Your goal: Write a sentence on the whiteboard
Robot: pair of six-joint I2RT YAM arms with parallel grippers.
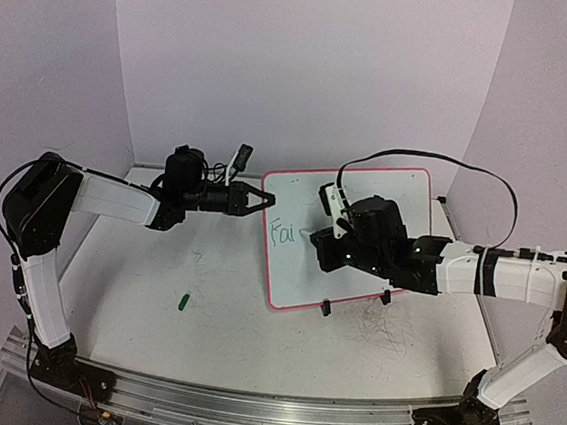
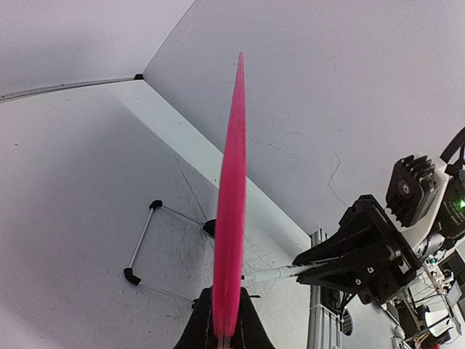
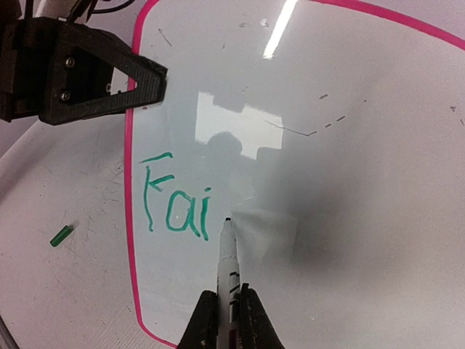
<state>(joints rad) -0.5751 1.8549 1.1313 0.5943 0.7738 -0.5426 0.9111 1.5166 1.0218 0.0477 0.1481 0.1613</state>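
The whiteboard (image 1: 385, 197), white with a pink frame, lies tilted right of centre. My left gripper (image 1: 267, 201) is shut on its left edge; in the left wrist view the pink frame (image 2: 231, 218) runs edge-on out of the gripper (image 2: 225, 313). The sentence (image 3: 174, 207) reads "Fai" in green, near the board's left edge (image 1: 282, 232). My right gripper (image 3: 229, 302) is shut on a white marker (image 3: 229, 262). The marker's tip sits just right of the "i", at the board's surface. From above, the right gripper (image 1: 319, 238) hangs over the board's middle.
A green marker cap (image 1: 182, 301) lies on the scuffed table left of the board (image 3: 62, 235). Two black clip feet (image 1: 326, 307) stick out at the board's near edge. A black cable (image 1: 468, 170) arcs over the right arm. Walls close in behind and at both sides.
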